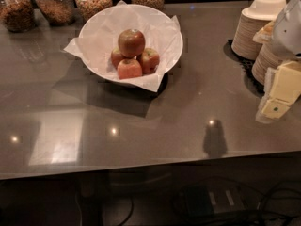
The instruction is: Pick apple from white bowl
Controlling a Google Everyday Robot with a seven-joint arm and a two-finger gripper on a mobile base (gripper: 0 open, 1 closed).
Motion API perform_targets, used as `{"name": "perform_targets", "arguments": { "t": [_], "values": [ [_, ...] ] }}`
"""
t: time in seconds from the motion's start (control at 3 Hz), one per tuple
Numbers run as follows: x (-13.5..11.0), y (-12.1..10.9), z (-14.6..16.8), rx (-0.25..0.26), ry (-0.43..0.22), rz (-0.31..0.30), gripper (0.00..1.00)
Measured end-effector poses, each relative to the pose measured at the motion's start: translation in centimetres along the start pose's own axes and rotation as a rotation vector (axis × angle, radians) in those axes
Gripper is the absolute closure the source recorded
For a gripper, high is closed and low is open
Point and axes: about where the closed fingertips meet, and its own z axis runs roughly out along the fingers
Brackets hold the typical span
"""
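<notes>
The apple (131, 42) is the largest one, dark brownish-red and glossy. It sits on top of three smaller red-yellow apples (129, 68) in the white bowl (96, 25), which is lined with crinkled white paper. The bowl stands at the back middle-left of the grey table. My gripper (281, 94), pale yellow on a white arm, hangs at the far right edge of the view above the table. It is well to the right of the bowl and apart from it, and nothing shows in it.
Several glass jars of grains (55, 4) line the back edge behind the bowl. Stacks of beige paper bowls (256, 27) stand on a black mat at the back right, just behind the gripper. The table's front edge (150, 169) runs across the bottom, with cables beneath it.
</notes>
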Motion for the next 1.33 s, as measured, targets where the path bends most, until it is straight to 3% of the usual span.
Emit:
{"name": "perform_targets", "arguments": {
  "t": [0.33,1.33],
  "values": [
    [0.0,0.0,0.0,0.0,0.0,0.0,0.0],
    [-6.1,-2.8,2.5,0.034,-0.188,0.031,0.0]
  ]
}}
